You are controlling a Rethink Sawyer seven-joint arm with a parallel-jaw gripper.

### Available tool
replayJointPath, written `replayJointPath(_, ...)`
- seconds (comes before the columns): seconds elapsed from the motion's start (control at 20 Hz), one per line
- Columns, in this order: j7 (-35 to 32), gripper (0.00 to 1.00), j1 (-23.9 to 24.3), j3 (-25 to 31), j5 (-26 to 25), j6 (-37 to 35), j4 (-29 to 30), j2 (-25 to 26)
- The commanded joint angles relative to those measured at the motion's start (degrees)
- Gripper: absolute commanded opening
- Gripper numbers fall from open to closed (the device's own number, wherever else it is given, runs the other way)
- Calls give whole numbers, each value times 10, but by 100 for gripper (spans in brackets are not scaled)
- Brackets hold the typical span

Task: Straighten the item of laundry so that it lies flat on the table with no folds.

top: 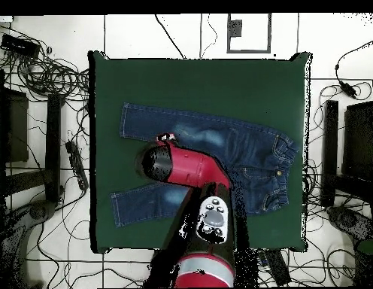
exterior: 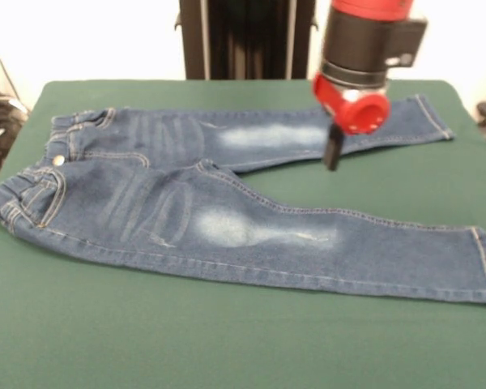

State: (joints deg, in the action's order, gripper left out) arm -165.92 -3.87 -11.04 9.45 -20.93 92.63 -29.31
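Observation:
The small dark blue jeans (exterior: 227, 219) lie spread on the green table (exterior: 227, 340), waistband at the left and both legs running right, slightly splayed. Faded whitish patches show on both thighs, and I see no large folds. My gripper (exterior: 332, 152) hangs from the red wrist above the gap between the legs, near the knees. It is lifted clear of the cloth and holds nothing. In the overhead view the jeans (top: 242, 150) lie with the waistband at the right. The red arm (top: 182, 165) covers the gap between the legs there, and the gripper itself is hidden under the wrist.
The black pedestal (exterior: 243, 36) stands behind the table's far edge. Cables and black equipment (top: 47, 83) lie on the floor on both sides of the table (top: 189, 83). Green cloth borders the jeans on every side.

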Motion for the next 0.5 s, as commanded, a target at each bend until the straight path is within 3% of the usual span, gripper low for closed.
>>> replayJointPath(0.05,177,0,102,73,-85,-112,-53,-25)
replayJointPath(0.2,217,0,159,103,-119,-151,-50,-45)
replayJointPath(0.5,309,0,298,165,-202,-162,-49,-59)
